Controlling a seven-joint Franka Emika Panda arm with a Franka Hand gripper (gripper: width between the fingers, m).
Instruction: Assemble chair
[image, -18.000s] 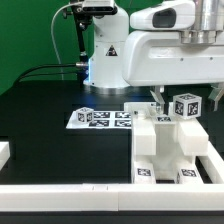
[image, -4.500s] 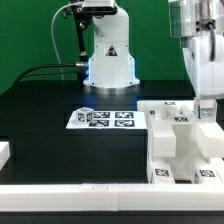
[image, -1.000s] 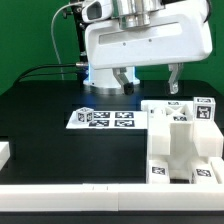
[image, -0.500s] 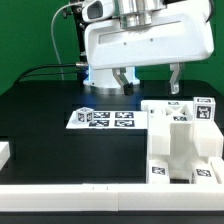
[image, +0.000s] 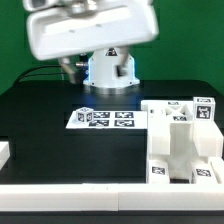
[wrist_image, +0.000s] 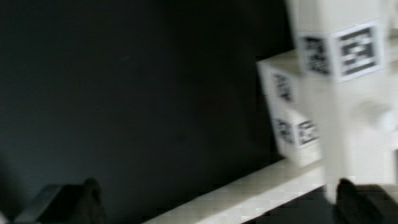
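From the exterior view I can see the gripper fingers below the arm's wrist housing (image: 90, 35), which fills the top, motion-blurred, and hides most of the robot base (image: 108, 68) behind it. The wrist view gives me both fingers (wrist_image: 68, 203), dark, blurred and cut off at the frame edge. They stand wide apart with nothing between them, so the gripper (wrist_image: 210, 205) is spread and empty.

The chair (image: 180, 140) sits on the black table (image: 60, 140) at the exterior view's right, against the white rail (image: 70, 198) along the near edge. Its right side is cropped. It looks partly built: chunky white blocks stacked, tags on several faces, a tagged cube at the top right corner. Can't call a long axis from this crop. In the wrist view only one tagged edge of it shows, soft focus.

The marker board (image: 105, 118) lies flat, just beside the chair, toward the exterior view's left.
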